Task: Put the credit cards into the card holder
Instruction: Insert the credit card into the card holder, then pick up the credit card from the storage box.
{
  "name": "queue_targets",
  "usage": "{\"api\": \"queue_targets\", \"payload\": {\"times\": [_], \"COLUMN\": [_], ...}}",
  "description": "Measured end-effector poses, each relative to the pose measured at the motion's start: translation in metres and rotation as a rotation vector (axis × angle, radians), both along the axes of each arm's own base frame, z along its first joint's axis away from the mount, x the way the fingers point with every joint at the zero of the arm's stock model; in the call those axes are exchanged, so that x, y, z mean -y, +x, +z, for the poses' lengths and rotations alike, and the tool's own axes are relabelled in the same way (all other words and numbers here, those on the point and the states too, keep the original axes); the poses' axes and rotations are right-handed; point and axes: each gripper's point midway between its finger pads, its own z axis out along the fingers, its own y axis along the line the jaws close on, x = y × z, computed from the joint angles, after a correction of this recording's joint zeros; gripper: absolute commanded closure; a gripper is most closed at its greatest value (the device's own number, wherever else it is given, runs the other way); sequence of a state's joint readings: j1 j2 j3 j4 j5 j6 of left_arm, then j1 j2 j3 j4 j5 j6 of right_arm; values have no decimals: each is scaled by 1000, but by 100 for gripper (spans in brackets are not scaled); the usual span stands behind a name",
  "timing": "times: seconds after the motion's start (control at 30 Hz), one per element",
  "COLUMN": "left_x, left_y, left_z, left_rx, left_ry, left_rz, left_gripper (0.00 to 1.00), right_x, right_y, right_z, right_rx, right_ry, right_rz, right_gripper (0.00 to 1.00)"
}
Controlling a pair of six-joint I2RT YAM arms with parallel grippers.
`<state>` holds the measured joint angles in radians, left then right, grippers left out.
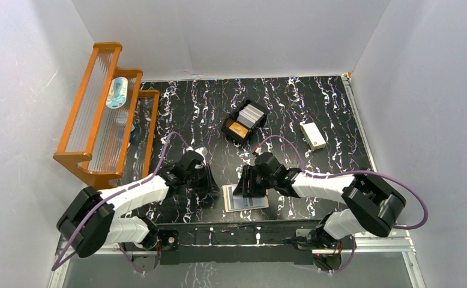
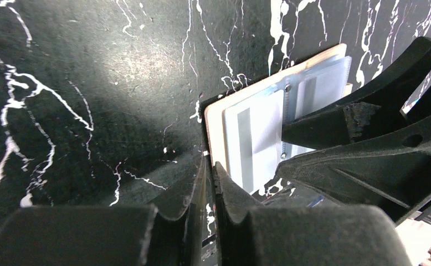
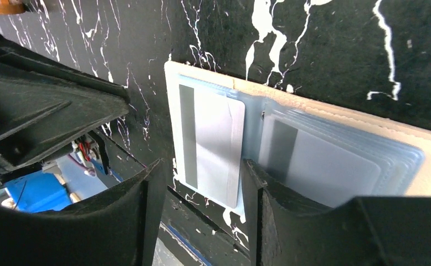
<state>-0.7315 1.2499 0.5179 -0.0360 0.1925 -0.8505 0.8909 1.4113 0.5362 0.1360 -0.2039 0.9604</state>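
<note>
The tan card holder (image 1: pixel 245 198) lies open near the table's front edge, clear sleeves up. A whitish credit card (image 3: pixel 210 144) with a grey stripe rests in its left sleeve, also visible in the left wrist view as the card (image 2: pixel 255 138). My right gripper (image 3: pixel 202 169) is open, its jaws straddling that card without touching it. My left gripper (image 2: pixel 209 172) is pinched almost together just left of the holder's tan edge (image 2: pixel 216 122), with only a thin slit between the tips. More credit cards (image 1: pixel 252 113), whitish and orange, sit in the black tray (image 1: pixel 230 124).
A white box with a red mark (image 1: pixel 313 135) lies at the right of the table. An orange wooden rack (image 1: pixel 108 114) with a bottle stands along the left wall. The two grippers hang close together, the right one over the holder and the left one just beside it, right at the front edge.
</note>
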Motion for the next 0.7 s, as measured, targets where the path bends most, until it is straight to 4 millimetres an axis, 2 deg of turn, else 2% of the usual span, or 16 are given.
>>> {"api": "queue_targets", "payload": {"times": [0.17,0.3,0.37,0.47,0.53,0.6,0.7], "left_x": [-6,-8,-10,-11,-13,-16,-24], "left_y": [4,9,12,16,16,17,17], "left_z": [20,45,64,89,103,114,122], "left_rx": [70,157,223,304,349,386,425], "left_ry": [3,-13,-24,-39,-38,-27,5], "left_rz": [-3,-20,-34,-59,-83,-96,-107], "left_gripper": [84,71,67,61,60,60,58], "right_x": [6,5,4,3,4,5,7], "right_y": [8,23,33,58,82,109,145], "right_z": [14,40,53,81,103,123,142], "right_rx": [56,170,237,370,478,581,708], "right_ry": [-43,-66,-89,-143,-197,-258,-359], "right_rz": [-5,26,44,59,55,45,51], "right_gripper": [38,37,35,34,33,33,33]}}
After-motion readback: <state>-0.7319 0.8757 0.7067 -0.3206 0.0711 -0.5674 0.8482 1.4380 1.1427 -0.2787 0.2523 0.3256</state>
